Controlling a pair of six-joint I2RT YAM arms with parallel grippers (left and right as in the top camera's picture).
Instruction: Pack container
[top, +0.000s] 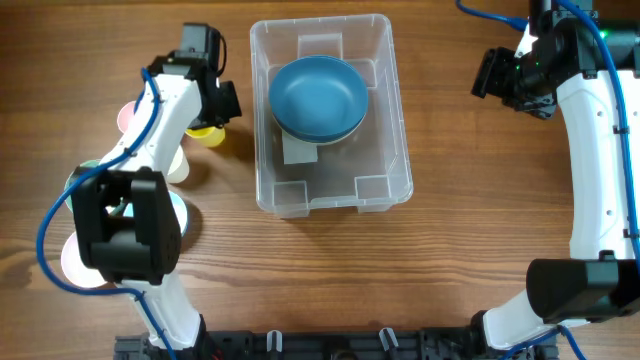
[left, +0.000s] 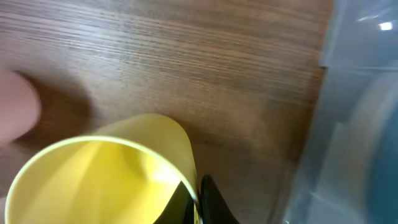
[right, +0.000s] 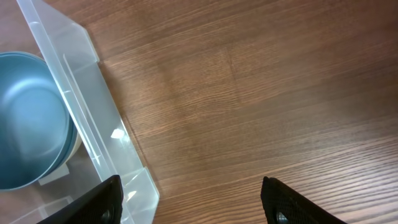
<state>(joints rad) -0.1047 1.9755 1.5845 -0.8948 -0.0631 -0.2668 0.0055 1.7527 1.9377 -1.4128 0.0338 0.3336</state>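
**A:** Overhead first. Where is the container, and what is in it?

**B:** The container (top: 397, 150) sits mid-table between the 2 arms. A blue bowl (top: 318, 92) fills its far half, nested on what looks like a second bowl. The near half is bare.

**A:** And the risk?

**B:** The left gripper (top: 212, 122) is clamped on a yellow cup (top: 205, 136) just left of the container's wall. I judge the cup could clip the rim on its way over and shove the whole bin.

**A:** What does the left wrist view show?

**B:** The cup's mouth faces the camera and it is empty. 1 dark finger presses the outside of its thin wall. A pinch on 1 side could let the cup swing or slip when lifted. The container wall stands close on the right. I cannot identify a pink blur (left: 15, 112) on the left.

**A:** And the right wrist view?

**B:** The right gripper (right: 193, 205) stands wide with nothing in it, above bare table (right: 261, 93) beside the container's corner. The bowl shows inside. If both arms reach for the bin together, they could collide.
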